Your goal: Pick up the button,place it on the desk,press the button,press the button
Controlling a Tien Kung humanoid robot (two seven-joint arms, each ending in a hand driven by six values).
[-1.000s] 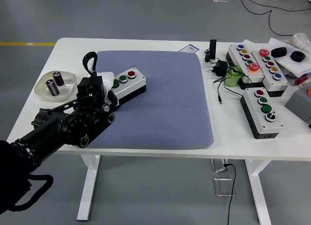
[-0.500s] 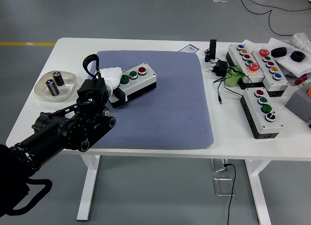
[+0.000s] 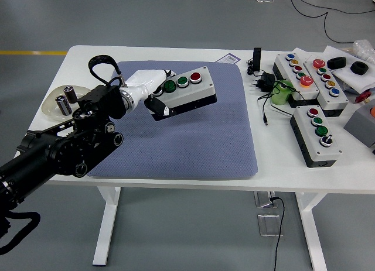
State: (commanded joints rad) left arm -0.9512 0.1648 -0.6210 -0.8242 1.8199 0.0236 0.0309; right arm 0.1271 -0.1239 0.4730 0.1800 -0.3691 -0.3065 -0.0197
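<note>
A grey and black button box (image 3: 188,91) with two green buttons and one red button is held up above the blue-grey mat (image 3: 193,136). My left hand (image 3: 150,87), white with a black arm, is shut on the box's left end and lifts it clear of the mat, tilted. The right arm is out of view.
A clear dish (image 3: 54,110) with two batteries sits at the table's left. Several other button boxes (image 3: 317,132), a black plug adapter (image 3: 265,81) with cable, and a green object (image 3: 281,93) lie at the right. The white table (image 3: 293,171) borders the mat.
My left hand has lifted the button box off the mat and carried it up and to the right. The arm has swung with it.
</note>
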